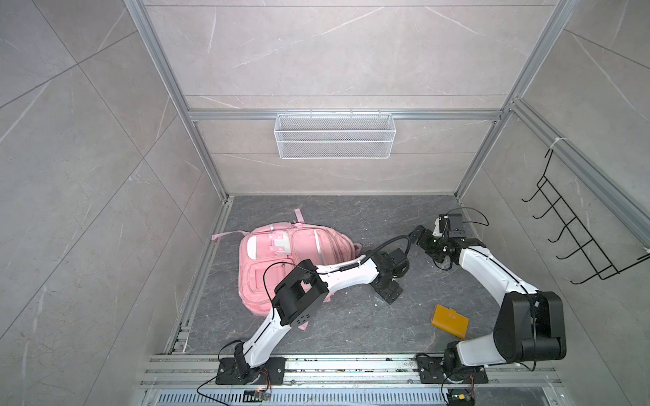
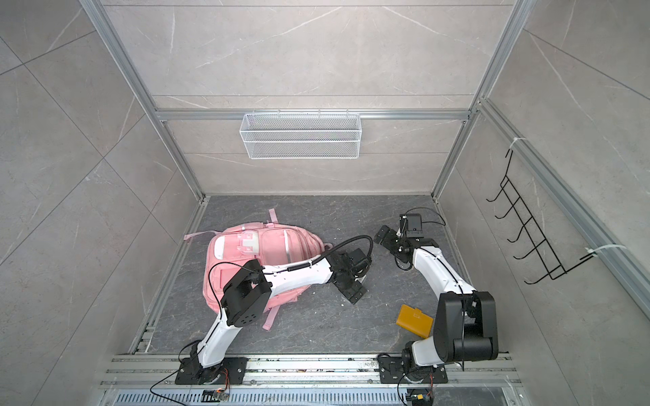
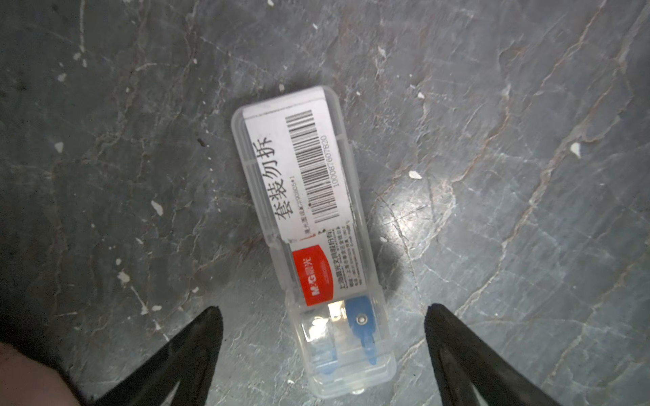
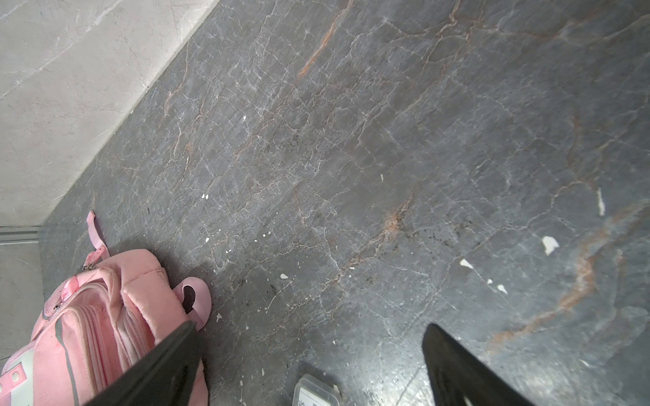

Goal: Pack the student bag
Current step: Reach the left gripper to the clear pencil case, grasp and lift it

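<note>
We see the student bag [image 1: 302, 246] as soft pink cloth with pale, shiny strips. The surface [image 1: 351, 327] looks like dark grey stone, smooth with a dull sheen, veined in white and rust and flecked with white chips. On it lies a case [image 3: 313, 246] of clear glossy plastic bearing a white paper label [image 3: 292, 165]. The wallet [image 1: 450, 321] at the near right looks like matt mustard leather. We take the far basket [image 1: 334, 140] for white metal mesh, the rack [image 1: 577, 218] on the right for black wire, and the frame [image 1: 334, 115] for brushed aluminium. The fingers [image 3: 190, 355] of the left claw [image 3: 322, 311] are matt black.
</note>
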`<state>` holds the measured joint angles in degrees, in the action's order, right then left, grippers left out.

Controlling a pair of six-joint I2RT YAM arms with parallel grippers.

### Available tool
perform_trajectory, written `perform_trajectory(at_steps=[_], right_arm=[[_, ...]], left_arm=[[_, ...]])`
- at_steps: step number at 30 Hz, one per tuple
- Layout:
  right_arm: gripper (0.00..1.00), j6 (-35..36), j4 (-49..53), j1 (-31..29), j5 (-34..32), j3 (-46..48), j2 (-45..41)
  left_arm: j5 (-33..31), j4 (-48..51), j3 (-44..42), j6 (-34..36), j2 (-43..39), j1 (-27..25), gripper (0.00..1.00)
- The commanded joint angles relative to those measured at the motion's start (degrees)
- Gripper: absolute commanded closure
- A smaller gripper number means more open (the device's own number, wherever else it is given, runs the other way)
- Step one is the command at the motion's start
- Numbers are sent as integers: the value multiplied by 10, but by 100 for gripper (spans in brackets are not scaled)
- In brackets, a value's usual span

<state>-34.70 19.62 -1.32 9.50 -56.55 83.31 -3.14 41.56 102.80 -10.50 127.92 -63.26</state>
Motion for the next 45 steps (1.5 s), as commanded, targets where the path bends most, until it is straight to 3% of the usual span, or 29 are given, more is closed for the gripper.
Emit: perform_trajectory(at_steps=[1,6,12,26,37,45], right_arm=[[0,13,17,0,4,6,-16],[0,16,23,0,5,-1,-11],[0,17,23,1,3,0,-10],[0,18,31,1,-6,5,-7],[0,18,28,0,-3,7,-6],[1,18,21,1,28,11,-7]], left_arm=[[-29,33,29,16,15,-9,20],[-34,34,27,14,24,-15,30],[-26,38,30,10,37,-20,34],[-34,34,9,-17,11,-21,67],[-36,15,-26,-34,-35,-12,71],[-46,-6,-93,-62,-127,23,73]])
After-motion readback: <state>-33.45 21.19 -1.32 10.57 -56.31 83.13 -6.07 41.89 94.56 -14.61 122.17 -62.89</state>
